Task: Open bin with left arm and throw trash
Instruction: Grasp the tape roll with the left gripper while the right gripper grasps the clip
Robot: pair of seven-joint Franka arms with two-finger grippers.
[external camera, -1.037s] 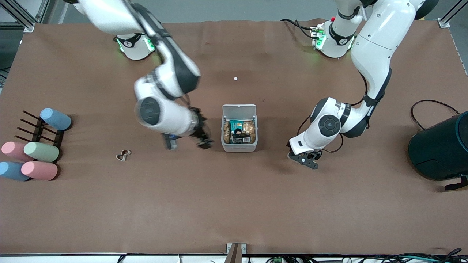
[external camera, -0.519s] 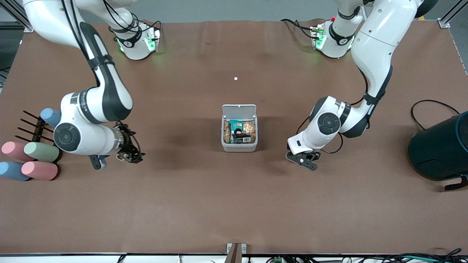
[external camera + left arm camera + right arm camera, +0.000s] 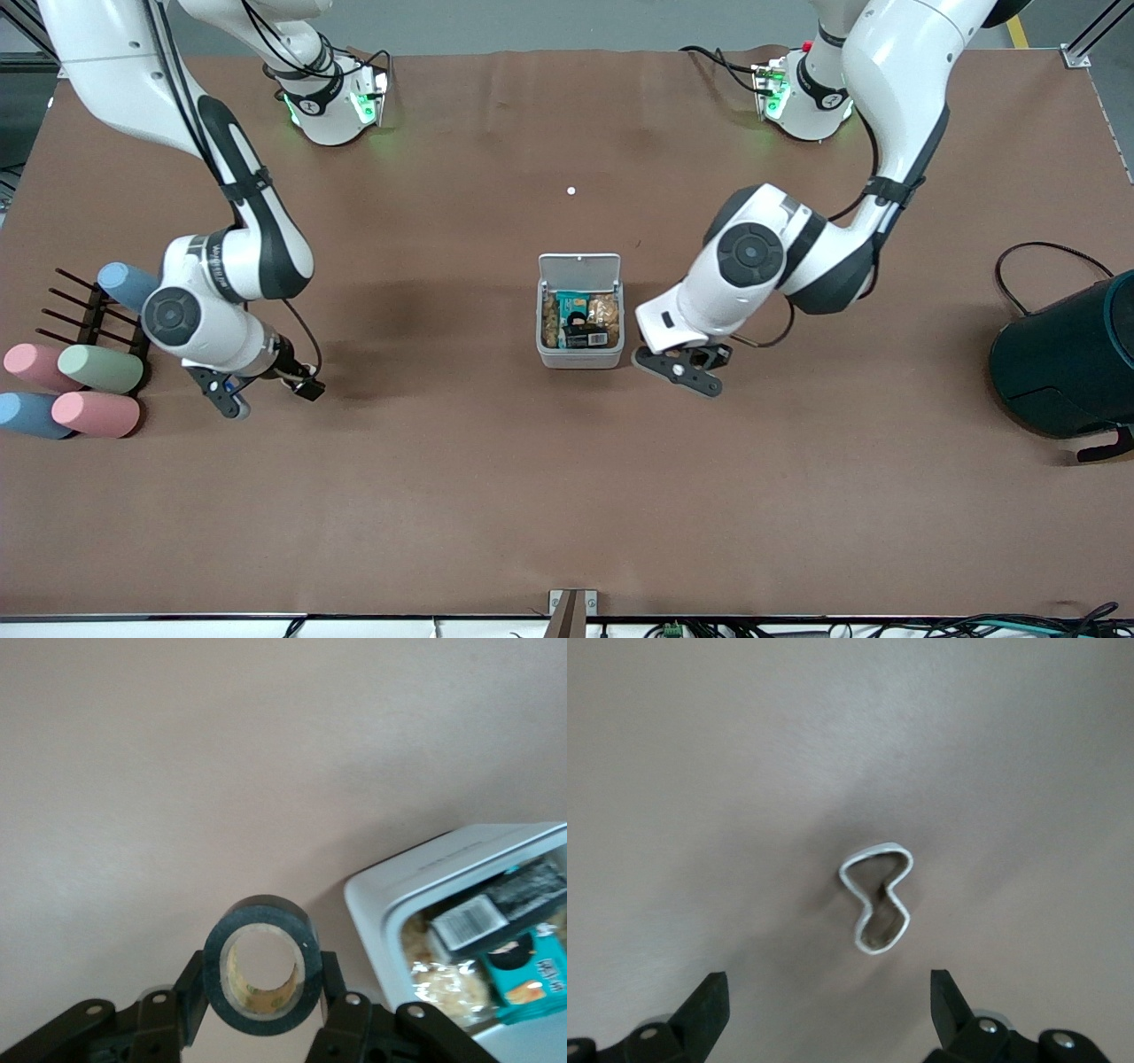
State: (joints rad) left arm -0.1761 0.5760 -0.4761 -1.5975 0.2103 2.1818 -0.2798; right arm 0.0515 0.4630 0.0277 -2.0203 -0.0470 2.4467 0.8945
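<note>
Now shifted in beside the open bin [image 3: 579, 310], left tool [image 3: 680, 368] clamped on tape ring [image 3: 262, 964]; right tool [image 3: 266, 390] spread wide above wavy loop [image 3: 876, 897], pickup pending.

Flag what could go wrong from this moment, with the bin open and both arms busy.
The left gripper pinches the black tape ring only by its rounded sides, beside the bin rather than over it: it may slip or drop outside. The right gripper is open above the white wavy loop, whose thin bent walls could skid or squash when pinched.
</note>
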